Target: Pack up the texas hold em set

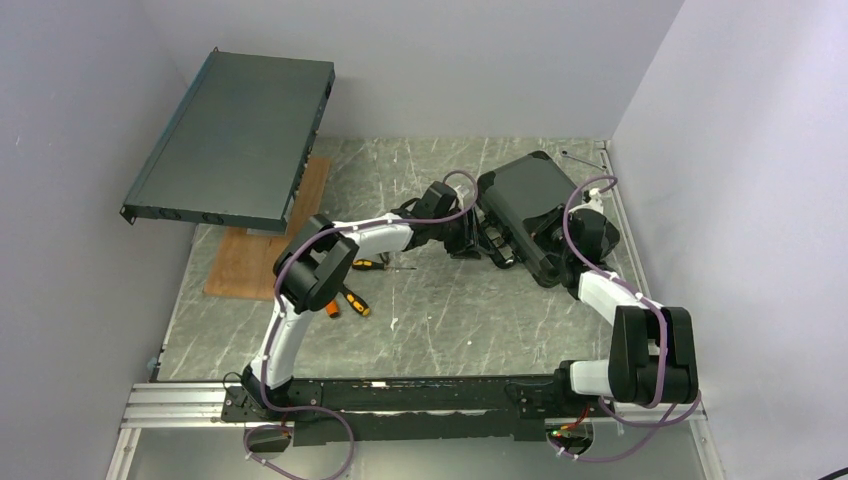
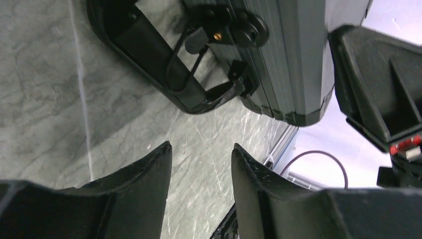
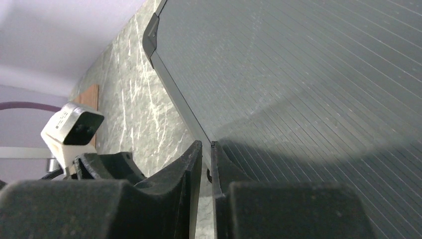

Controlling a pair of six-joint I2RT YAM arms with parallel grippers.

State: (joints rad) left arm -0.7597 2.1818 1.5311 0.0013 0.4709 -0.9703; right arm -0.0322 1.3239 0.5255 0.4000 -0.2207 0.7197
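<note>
The worktop point(image 1: 430, 320) is carrying the case point(image 1: 525, 190) at its rear right, lying flat with the lid down and no chips, cards or dice showing outside it. Its long axis is running diagonally, from the rear toward the near right. The handle point(image 2: 149, 74) is sitting on the long edge that is facing left and near, so the case is presenting that edge to the left arm, which is the nearer one to it. The left tool point(image 2: 201, 164) is hovering just short of the handle, released, with bare worktop showing between its fingers. The right tool point(image 3: 206, 149) is sitting at the same long edge with its fingers drawn almost together on the rim line. Whether it is pinching that rim cannot be told. The latch point(image 2: 234, 27) is lying just beyond the handle.
</note>
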